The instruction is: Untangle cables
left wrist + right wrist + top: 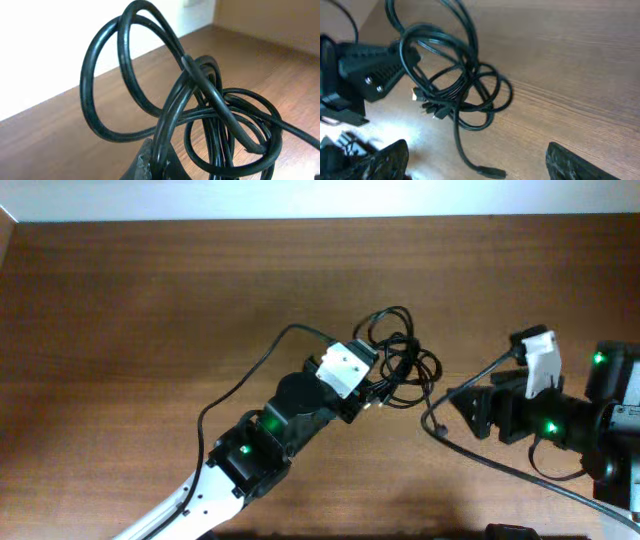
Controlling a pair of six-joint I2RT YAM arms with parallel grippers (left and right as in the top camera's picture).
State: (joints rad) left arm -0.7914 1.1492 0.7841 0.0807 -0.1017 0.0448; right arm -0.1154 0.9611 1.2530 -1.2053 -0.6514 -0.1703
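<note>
The cables hang in a tangled coil of thin black loops above the table's middle. My left gripper is shut on a strand of the cables at the coil's left edge. In the left wrist view the cables rise in loops just ahead of the pinching jaws. My right gripper is open and empty, right of the coil. In the right wrist view the cables hang ahead, and a loose black plug end lies between the open fingers.
A long black cord runs from my left wrist camera back along my left arm. Another cord trails under my right arm. The wooden table meets a white wall at the back.
</note>
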